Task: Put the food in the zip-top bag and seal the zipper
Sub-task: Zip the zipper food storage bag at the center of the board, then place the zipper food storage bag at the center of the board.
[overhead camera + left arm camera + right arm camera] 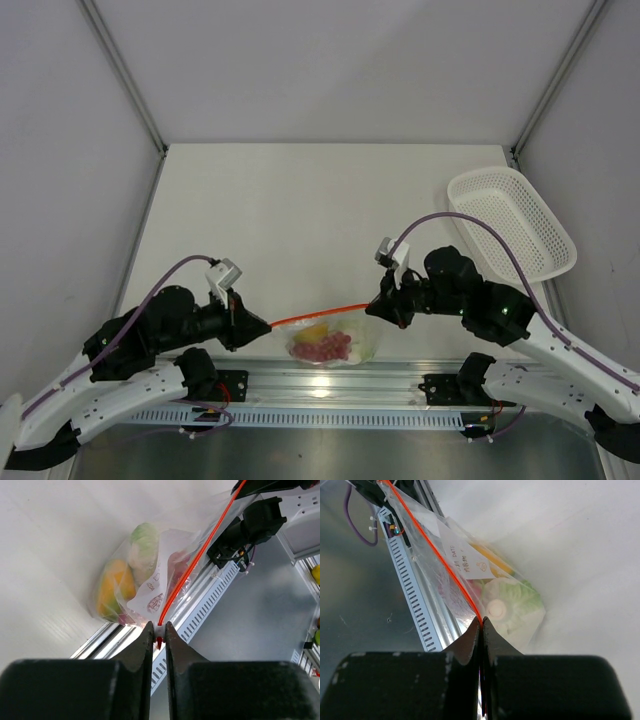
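Food sits inside the zip-top bag (365, 346): a yellow-orange fruit (115, 582), a dark red grape bunch (328, 348), a green piece (517, 595) and a whitish piece (496, 609), all heaped together at the bottom. The bag is at the near edge of the counter (300, 220), between the two arms and just beside the metal rail (330, 385). Its zipper (320, 316) is pulled into a straight, tight line. The left claw (159, 629) pinches one end of the zipper, and the right claw (481, 621) is clamped tight on the other end. A white basket (470, 185) sits at the far right of the counter, well apart from the bag.

The crinkly plastic and a white label on the bag blur the food, so the pieces are hard to tell apart. The right claw's fingers hide their end of the strip. I cannot tell if the zipper is pressed shut all the way along, or if the bag's bottom rests on the counter or hangs just above it
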`<state>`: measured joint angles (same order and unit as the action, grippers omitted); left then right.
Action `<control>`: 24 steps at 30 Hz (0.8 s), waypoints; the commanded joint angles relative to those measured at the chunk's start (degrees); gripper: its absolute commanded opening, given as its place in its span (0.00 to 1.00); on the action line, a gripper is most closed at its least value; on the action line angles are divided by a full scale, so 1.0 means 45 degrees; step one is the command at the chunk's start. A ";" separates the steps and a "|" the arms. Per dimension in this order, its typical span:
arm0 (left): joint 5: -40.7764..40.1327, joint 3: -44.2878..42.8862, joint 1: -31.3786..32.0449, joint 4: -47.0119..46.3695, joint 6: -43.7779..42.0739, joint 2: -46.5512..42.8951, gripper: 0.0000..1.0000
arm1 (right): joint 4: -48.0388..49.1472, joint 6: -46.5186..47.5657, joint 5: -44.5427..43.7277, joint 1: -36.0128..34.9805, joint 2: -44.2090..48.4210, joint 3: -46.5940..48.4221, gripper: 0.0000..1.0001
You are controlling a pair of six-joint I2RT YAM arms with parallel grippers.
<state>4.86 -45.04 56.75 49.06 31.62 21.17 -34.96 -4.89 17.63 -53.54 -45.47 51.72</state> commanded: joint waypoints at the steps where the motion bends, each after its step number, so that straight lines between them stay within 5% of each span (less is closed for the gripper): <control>1: -0.0885 -0.0285 -0.0092 0.0759 0.0610 -0.0037 0.18 | 0.0405 -0.0203 -0.0363 0.0140 -0.0012 -0.0029 0.00; 4: -0.1022 -0.0382 -0.0092 0.0603 0.0670 0.0276 0.36 | 0.0562 -0.0281 -0.0440 0.0120 -0.0207 0.0029 0.00; 5: -0.1293 -0.0402 -0.0092 0.0583 0.0650 0.0412 0.62 | 0.0620 -0.0320 -0.0441 0.0139 -0.0285 0.0106 0.00; 7: -0.1820 -0.0479 -0.0092 0.0563 0.0650 0.0530 0.99 | 0.0718 -0.0398 -0.0499 0.0140 -0.0460 0.0165 0.00; 17: -0.5219 -0.2101 -0.0092 0.1521 0.0592 -0.0209 0.99 | 0.1264 -0.0710 -0.1515 0.0744 -0.2743 0.1238 0.00; 24: -0.4073 -0.1809 -0.0092 0.0447 -0.0131 -0.1871 1.00 | 0.2531 -0.1822 -0.0911 0.3395 -0.5634 0.2742 0.00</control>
<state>-15.00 -52.73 56.60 54.26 33.41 13.91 -29.78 -9.65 13.02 -43.24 -67.40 59.66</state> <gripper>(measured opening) 0.994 0.007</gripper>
